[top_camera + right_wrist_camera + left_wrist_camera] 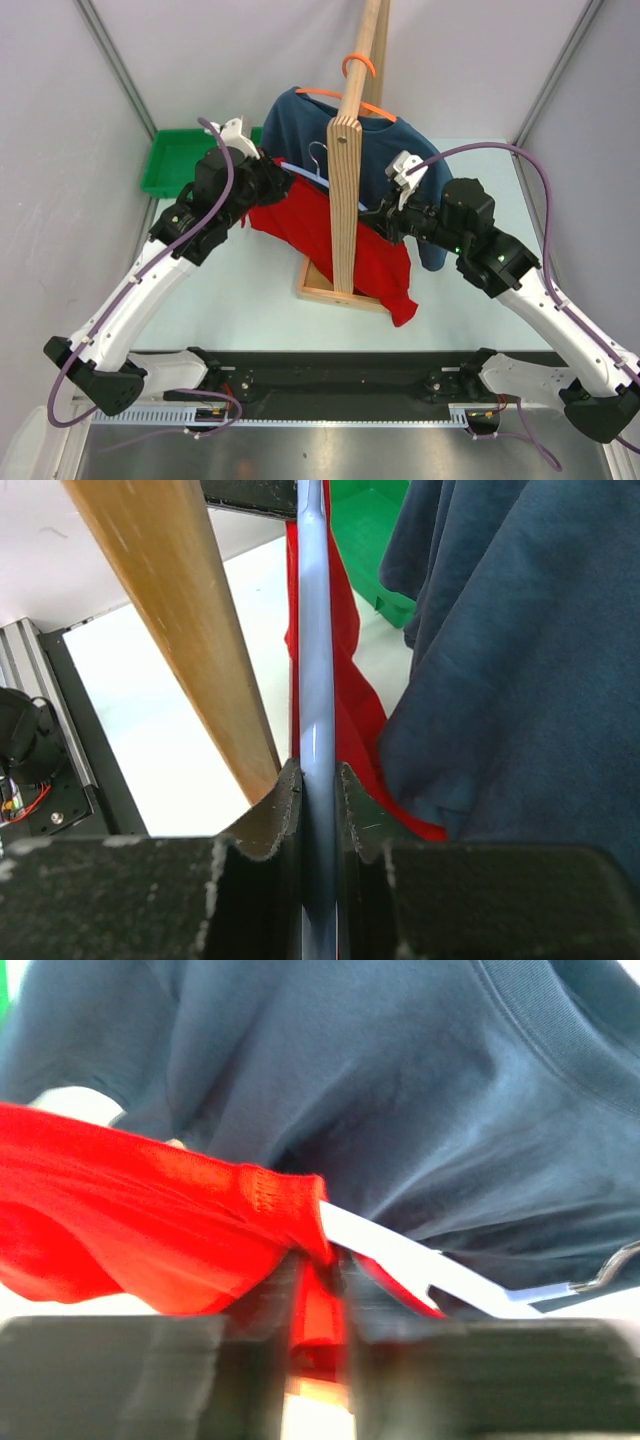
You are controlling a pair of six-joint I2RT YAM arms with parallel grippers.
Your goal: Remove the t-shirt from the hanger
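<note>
Your left claw (272, 185) is clenched on the red t-shirt (300, 225). In the left wrist view you can see a fold of red cloth, near a hemmed edge, pinched between the two fingers (250, 1330). The white hanger (400, 1260) runs out of that hem to the right, and its bare arm ends at a metal hook.

Your right claw (385, 222) grips the other end of the same hanger. In the right wrist view the pale hanger arm (315, 680) stands edge-on between the closed fingers (265, 820), with red cloth just behind it.

From above, the red t-shirt is only on the left end of its hanger, which stretches between your two claws. The shirt drapes behind the wooden post (345, 200), and its lower corner hangs over the post's base (320, 285) on the table (240, 300).

Behind it, a navy t-shirt (300, 125) hangs on an orange hanger (358, 65) hooked over the slanted wooden bar. The navy cloth fills most of the left wrist view.

A green bin (180, 160) sits at the far left of the table.
</note>
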